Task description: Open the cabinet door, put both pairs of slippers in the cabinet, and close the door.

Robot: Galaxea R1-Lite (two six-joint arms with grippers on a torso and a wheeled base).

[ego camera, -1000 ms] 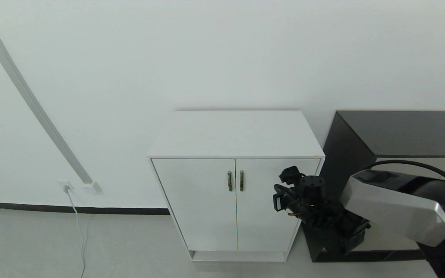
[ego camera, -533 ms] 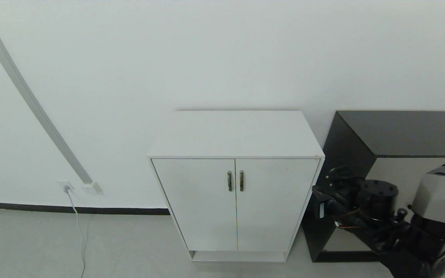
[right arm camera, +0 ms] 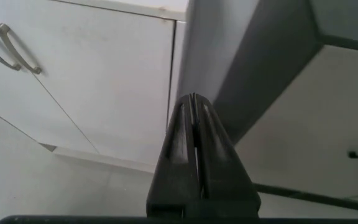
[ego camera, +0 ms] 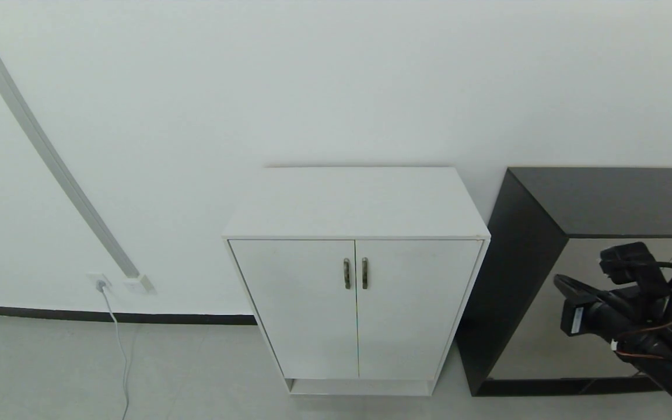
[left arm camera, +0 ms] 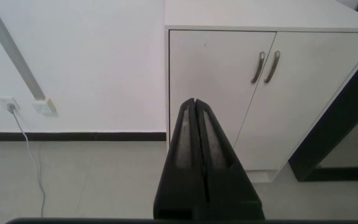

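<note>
Head view: right pincer (ego camera: 569, 306), closed and empty, sits right of the shut cabinet (ego camera: 312, 309).

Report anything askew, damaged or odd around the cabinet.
Nothing stands out. The white cabinet stands square against the wall, both doors shut flush, their handles upright and level. The left claw and right claw are shut, clear of it.

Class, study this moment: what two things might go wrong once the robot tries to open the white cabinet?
1. The two handles sit side by side on the white cabinet, so a gripper may hook both or the wrong one.
2. The left gripper and right gripper are shut; unless one opens, it would probably just bump a door.
</note>
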